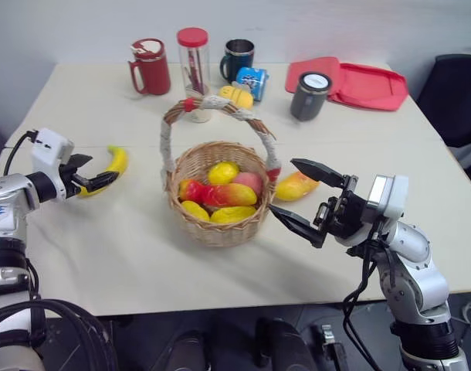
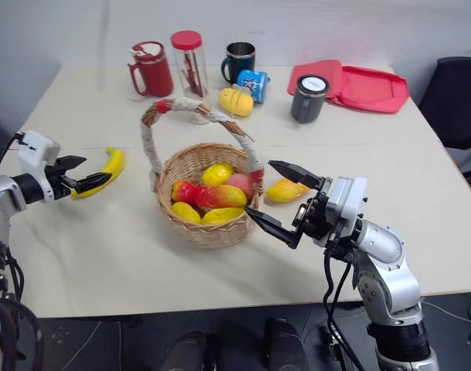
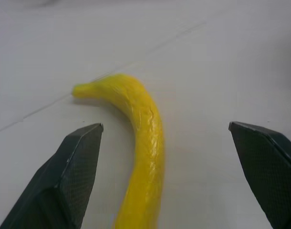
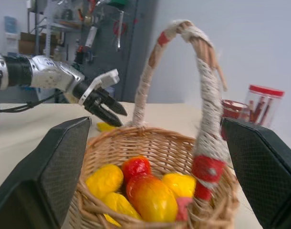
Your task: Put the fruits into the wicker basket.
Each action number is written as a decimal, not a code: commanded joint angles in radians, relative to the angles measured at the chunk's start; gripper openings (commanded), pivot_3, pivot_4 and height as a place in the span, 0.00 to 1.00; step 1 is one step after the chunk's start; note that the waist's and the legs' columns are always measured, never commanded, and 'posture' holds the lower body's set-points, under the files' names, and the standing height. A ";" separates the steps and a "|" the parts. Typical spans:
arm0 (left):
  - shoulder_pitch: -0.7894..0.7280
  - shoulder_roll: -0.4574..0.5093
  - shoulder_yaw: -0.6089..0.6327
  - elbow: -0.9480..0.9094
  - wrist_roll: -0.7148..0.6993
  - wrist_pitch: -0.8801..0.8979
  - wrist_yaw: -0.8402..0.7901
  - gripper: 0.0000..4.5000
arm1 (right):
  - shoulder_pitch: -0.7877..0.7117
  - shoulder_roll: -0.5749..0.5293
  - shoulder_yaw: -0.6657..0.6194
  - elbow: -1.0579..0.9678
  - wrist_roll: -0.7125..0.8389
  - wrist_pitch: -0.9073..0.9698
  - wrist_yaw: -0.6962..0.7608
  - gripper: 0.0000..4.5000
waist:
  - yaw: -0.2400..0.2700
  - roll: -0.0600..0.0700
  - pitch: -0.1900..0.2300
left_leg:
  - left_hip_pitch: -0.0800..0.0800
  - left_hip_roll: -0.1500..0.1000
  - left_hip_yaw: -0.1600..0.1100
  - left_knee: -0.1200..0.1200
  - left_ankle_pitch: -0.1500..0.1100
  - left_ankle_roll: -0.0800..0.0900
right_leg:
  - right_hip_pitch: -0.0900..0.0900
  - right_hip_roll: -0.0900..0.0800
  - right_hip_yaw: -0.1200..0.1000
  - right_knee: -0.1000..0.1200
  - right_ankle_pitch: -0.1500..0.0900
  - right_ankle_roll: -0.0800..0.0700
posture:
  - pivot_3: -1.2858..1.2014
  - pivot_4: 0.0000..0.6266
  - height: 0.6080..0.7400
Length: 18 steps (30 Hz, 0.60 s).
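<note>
A yellow banana (image 1: 113,165) lies on the table at the left. My left gripper (image 1: 99,171) is open, low over the table, its fingers straddling the banana's near end without touching it; the left wrist view has the banana (image 3: 144,138) between the two fingers. The wicker basket (image 1: 220,230) stands mid-table with a red-orange mango (image 1: 234,195) and other yellow and pink fruits inside. Another mango (image 1: 297,186) lies on the table just right of the basket. My right gripper (image 1: 282,186) hovers open beside the basket, in front of that mango, holding nothing.
Along the back of the table stand a red mug (image 1: 150,67), a clear jar with a red lid (image 1: 193,62), a dark mug (image 1: 238,58), a blue can (image 1: 252,79), a yellow toy (image 1: 237,95), a grey tumbler (image 1: 309,95) and a red tray (image 1: 363,83).
</note>
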 commanded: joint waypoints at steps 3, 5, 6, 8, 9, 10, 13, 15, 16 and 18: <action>-0.124 -0.014 -0.058 0.224 0.107 -0.066 0.012 0.95 | 0.041 0.026 -0.064 -0.073 0.032 0.017 -0.108 1.00 | -0.006 0.000 0.000 | 0.000 0.000 0.001 0.000 0.000 0.000 | 0.000 -0.001 -0.001 0.000 0.000 0.000 | 0.52 0.24 1.00; -0.145 -0.023 -0.058 0.255 0.108 -0.060 -0.023 0.85 | 0.054 0.019 -0.077 -0.087 0.034 0.026 -0.121 1.00 | -0.003 0.000 0.000 | 0.001 0.000 0.001 0.001 0.000 0.000 | 0.000 -0.001 -0.001 0.000 0.000 0.000 | 0.52 0.24 1.00; -0.148 -0.025 -0.058 0.263 0.109 -0.067 -0.034 0.79 | 0.060 0.021 -0.087 -0.093 0.042 0.031 -0.135 1.00 | -0.003 0.000 0.000 | 0.001 0.000 0.001 0.001 0.000 0.000 | 0.000 -0.001 -0.001 0.001 0.000 0.000 | 0.52 0.24 1.00; -0.146 -0.024 -0.055 0.271 0.111 -0.082 -0.057 0.64 | 0.063 0.025 -0.107 -0.102 0.071 0.053 -0.166 1.00 | -0.002 0.000 0.000 | 0.002 0.001 0.001 0.002 0.000 0.001 | 0.001 -0.002 -0.001 0.002 0.000 0.000 | 0.52 0.24 1.00; -0.139 -0.020 -0.054 0.269 0.112 -0.089 -0.064 0.57 | 0.064 0.020 -0.112 -0.105 0.081 0.062 -0.167 1.00 | -0.001 0.000 0.000 | 0.002 0.001 0.001 0.002 0.000 0.001 | 0.001 -0.002 -0.001 0.003 0.000 0.000 | 0.52 0.24 1.00; -0.131 -0.015 -0.047 0.266 0.107 -0.089 -0.072 0.50 | 0.064 0.015 -0.113 -0.107 0.084 0.068 -0.164 1.00 | -0.001 0.000 0.000 | 0.002 0.001 0.001 0.002 0.000 0.001 | 0.001 -0.002 -0.001 0.003 0.000 0.000 | 0.52 0.24 1.00; -0.106 0.008 -0.005 0.208 0.072 -0.105 -0.084 0.28 | 0.063 0.006 -0.115 -0.101 0.087 0.073 -0.155 1.00 | -0.003 0.000 0.000 | 0.002 0.001 0.001 0.002 0.000 0.001 | 0.001 -0.002 -0.001 0.003 0.000 0.000 | 0.52 0.24 1.00; -0.065 0.035 0.045 0.083 0.021 -0.082 -0.122 0.15 | 0.053 0.002 -0.120 -0.090 0.083 0.071 -0.155 1.00 | -0.004 0.000 0.000 | 0.002 0.001 0.001 0.002 0.000 0.001 | 0.000 -0.002 -0.001 0.003 0.000 0.000 | 0.52 0.24 1.00; -0.025 0.054 0.072 -0.011 -0.011 -0.059 -0.153 0.13 | 0.047 -0.001 -0.123 -0.081 0.082 0.071 -0.153 1.00 | -0.005 -0.001 0.000 | 0.001 0.001 0.001 0.002 0.000 0.001 | 0.000 -0.002 -0.001 0.003 0.000 0.000 | 0.52 0.24 1.00; 0.126 0.104 0.158 -0.290 -0.111 0.014 -0.240 0.13 | 0.032 -0.009 -0.131 -0.061 0.084 0.073 -0.143 1.00 | -0.008 -0.001 0.000 | 0.001 0.001 -0.001 0.002 0.000 0.001 | 0.000 -0.003 0.000 0.003 0.000 0.000 | 0.52 0.24 1.00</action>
